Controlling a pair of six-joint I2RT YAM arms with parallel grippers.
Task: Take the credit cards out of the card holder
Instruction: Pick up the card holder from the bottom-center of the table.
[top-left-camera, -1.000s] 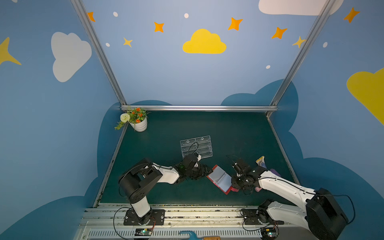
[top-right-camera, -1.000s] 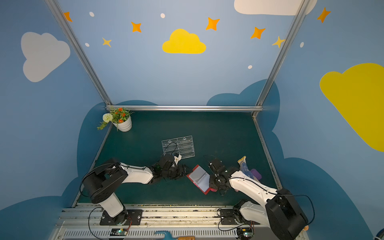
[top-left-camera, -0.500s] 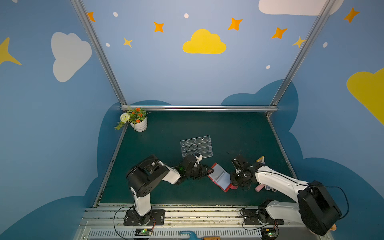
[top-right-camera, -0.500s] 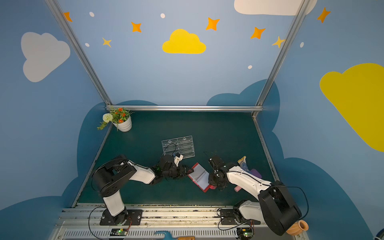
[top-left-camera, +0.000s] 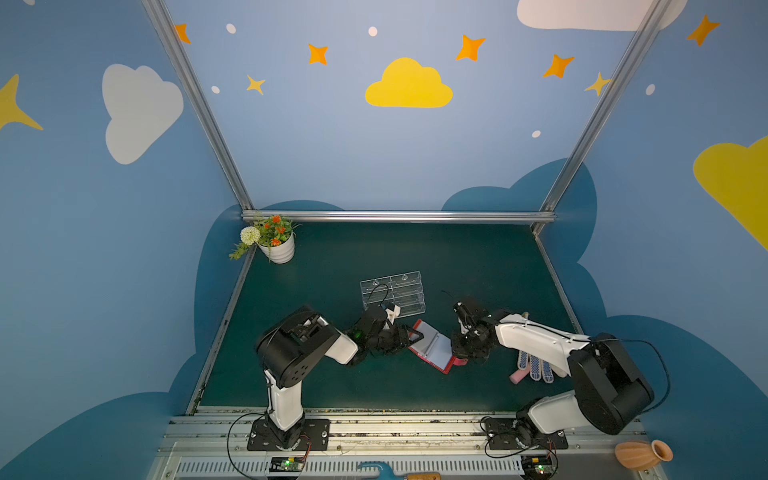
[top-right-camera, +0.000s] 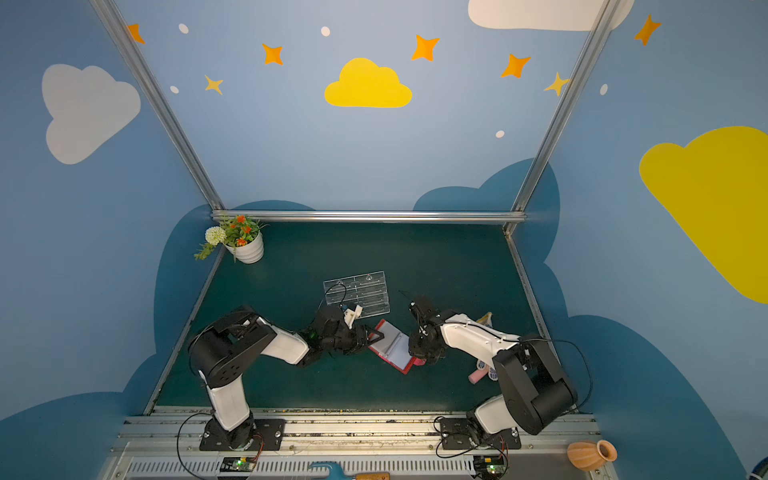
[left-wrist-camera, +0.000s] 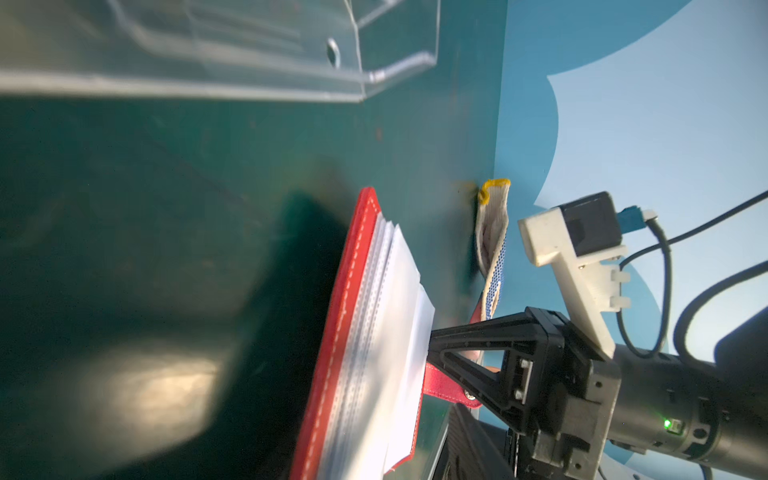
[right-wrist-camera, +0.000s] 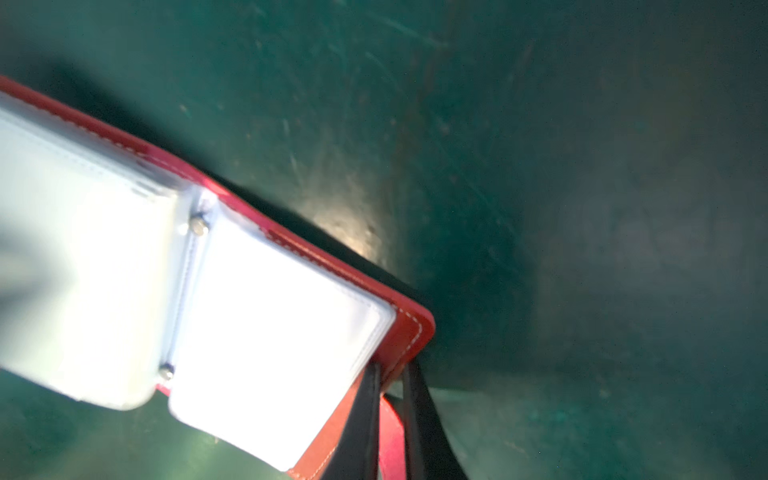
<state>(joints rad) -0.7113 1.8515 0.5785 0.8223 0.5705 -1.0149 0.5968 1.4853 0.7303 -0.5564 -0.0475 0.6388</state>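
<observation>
The red card holder (top-left-camera: 432, 347) (top-right-camera: 392, 345) lies open on the green table, pale plastic sleeve pages up. No credit cards show; the pages glare white in the right wrist view. My right gripper (right-wrist-camera: 390, 370) (top-left-camera: 461, 353) is shut on the card holder's right cover edge (right-wrist-camera: 411, 328), with the pinkish snap tab (right-wrist-camera: 390, 436) (left-wrist-camera: 446, 390) running between its fingers. My left gripper (top-left-camera: 409, 336) (top-right-camera: 370, 334) sits at the holder's left edge, jaws partly open around the cover and pages (left-wrist-camera: 345, 332). A strip of table shows between the pages and one finger (left-wrist-camera: 469, 440).
A clear acrylic tiered stand (top-left-camera: 392, 293) (left-wrist-camera: 208, 50) stands just behind the left gripper. A dotted work glove (top-left-camera: 536, 368) (left-wrist-camera: 492, 241) and a pink object (top-left-camera: 517, 377) lie under the right arm. A white flower pot (top-left-camera: 276, 245) is in the back left corner.
The right gripper's jaws have narrowed onto the holder's right edge and its arm has swung in. The left gripper's jaws have narrowed. The holder has shifted a little to the left and toward the back.
</observation>
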